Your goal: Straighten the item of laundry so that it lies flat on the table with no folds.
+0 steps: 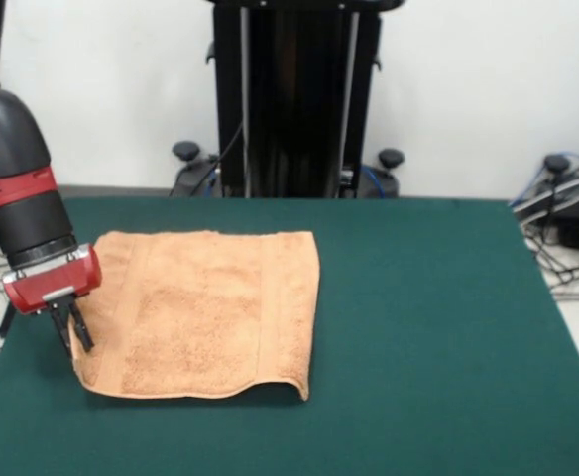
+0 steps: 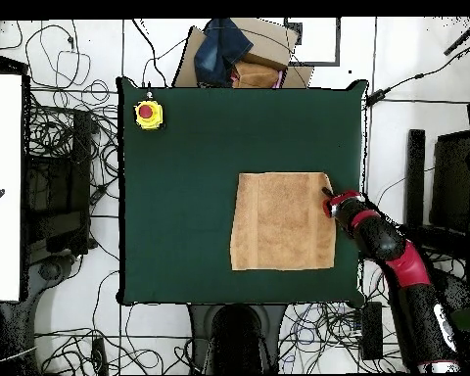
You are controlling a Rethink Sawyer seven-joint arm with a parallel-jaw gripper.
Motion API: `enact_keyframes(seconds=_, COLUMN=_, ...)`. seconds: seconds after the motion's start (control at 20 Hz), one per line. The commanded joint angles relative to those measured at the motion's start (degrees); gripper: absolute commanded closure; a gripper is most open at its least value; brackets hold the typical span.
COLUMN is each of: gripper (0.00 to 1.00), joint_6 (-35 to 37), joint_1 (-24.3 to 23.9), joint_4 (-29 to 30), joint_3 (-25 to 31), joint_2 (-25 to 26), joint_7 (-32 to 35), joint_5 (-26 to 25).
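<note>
At the frame's lower left, the black two-fingered gripper [image 1: 72, 335], nearly closed, seemingly pinches the orange-tan terry towel's [image 1: 210, 312] edge, likely needing an outward tug across the dark green felt table [image 1: 438, 327].

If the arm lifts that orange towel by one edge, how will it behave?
The towel would probably flop and drape, since one near corner already curls up. Its terry pile likely grips the green table, so pushing may bunch it. It looks light for the hand.
</note>
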Motion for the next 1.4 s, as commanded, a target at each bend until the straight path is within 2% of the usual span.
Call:
enact_keyframes(seconds=0.05, gripper=1.0, joint_6=-1.7, joint_1=1.1, joint_4=-3.2, joint_3=-1.3, joint_2=-1.8, joint_7=-6.0, joint_5=-2.8)
enact_keyframes(seconds=0.45, gripper=1.0, joint_6=-1.2, joint_1=1.1, joint_4=-2.4, joint_3=-1.5, joint_2=-3.4, joint_7=-5.1, joint_5=-2.4)
enact_keyframes(seconds=0.65, gripper=1.0, joint_6=0.3, joint_1=0.9, joint_4=-5.2, joint_3=-1.2, joint_2=-1.0, joint_7=-7.4, joint_5=-1.7)
enact_keyframes(seconds=0.9, gripper=1.0, joint_6=0.7, joint_1=1.4, joint_4=-5.9, joint_3=-1.0, joint_2=-1.3, joint_7=-7.7, joint_5=-1.6)
enact_keyframes(seconds=1.15, gripper=1.0, joint_6=0.7, joint_1=0.9, joint_4=-7.4, joint_3=-0.5, joint_2=0.9, joint_7=-9.5, joint_5=-1.5)
enact_keyframes(seconds=1.4, gripper=1.0, joint_6=0.7, joint_1=0.9, joint_4=-7.2, joint_3=-0.4, joint_2=-0.1, joint_7=-9.5, joint_5=-1.7)
